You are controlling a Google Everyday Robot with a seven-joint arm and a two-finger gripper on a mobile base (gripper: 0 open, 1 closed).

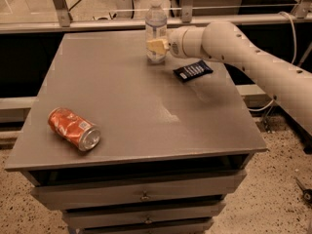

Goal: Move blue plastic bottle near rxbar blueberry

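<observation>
**A:** so where's the blue plastic bottle sitting rn?

**B:** standing upright toward the back of the bench, just left of the rxbar blueberry and a bit behind it. close, not touching.

**A:** and the pincer?

**B:** also just left of the bar, down at the bottle's lower half, clenched on the bottle with one tan finger across its front. the white arm stretches off to the right behind the bar.

**A:** anything else up there?

**B:** an orange-red soda can on its side, well apart from the bar, way out front-left.
</observation>
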